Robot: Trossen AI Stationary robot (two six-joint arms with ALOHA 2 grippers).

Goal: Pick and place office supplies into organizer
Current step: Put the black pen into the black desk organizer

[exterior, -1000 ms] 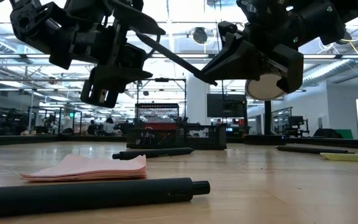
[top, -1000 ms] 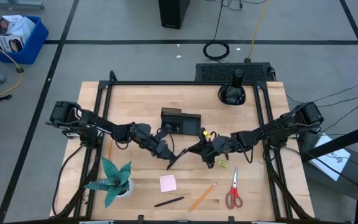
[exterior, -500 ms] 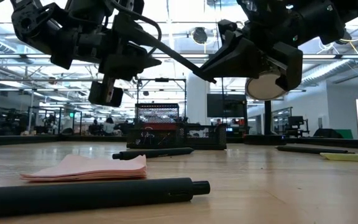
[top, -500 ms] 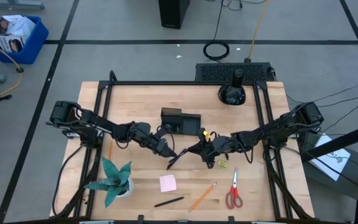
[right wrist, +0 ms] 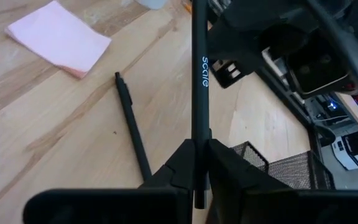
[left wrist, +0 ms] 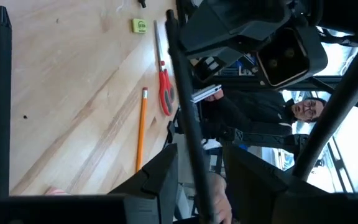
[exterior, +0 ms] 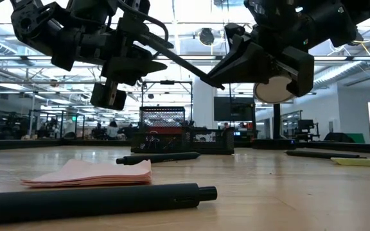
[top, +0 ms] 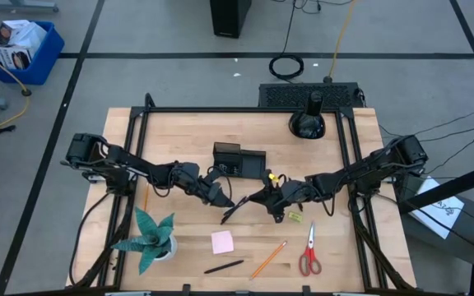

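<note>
Pale butcher-block wood makes up the table (top: pixel 188 131), framed in black rail, with a big open workshop of glass and ceiling lights stretching away behind it. Both arms meet over the middle of the board, and a black pen (top: pixel 230 212) hangs in the air between them. The right hand (right wrist: pixel 197 163) is clamped tight on one end of it; from that wrist the shaft runs straight out past the fingers, white lettering showing. The left hand (left wrist: pixel 199 167) has come in around the other end, its fingers (left wrist: pixel 157 177) standing either side of the shaft with a gap visible, so I would call it partly open and not yet gripping.

To my eye this is a handover in mid-air: the pen is passing from right to left, probably because the organizer (top: pixel 239 160) sits nearer the left arm, just behind the two hands. The next move calls for the left fingers to close firmly before the right lets go, or the pen will drop to the wood.

Plenty still lies loose toward the front edge: a pink sticky-note pad (top: pixel 222 242), a second black pen (top: pixel 223 266), an orange pencil (top: pixel 267 259), red-handled scissors (top: pixel 309 251) and a small yellow piece (top: pixel 293 216). A teal spiky plant (top: pixel 148 237) stands at the left front, and a round black domed object (top: pixel 308 122) sits at the back right. So the task looks to be in its early stages.
</note>
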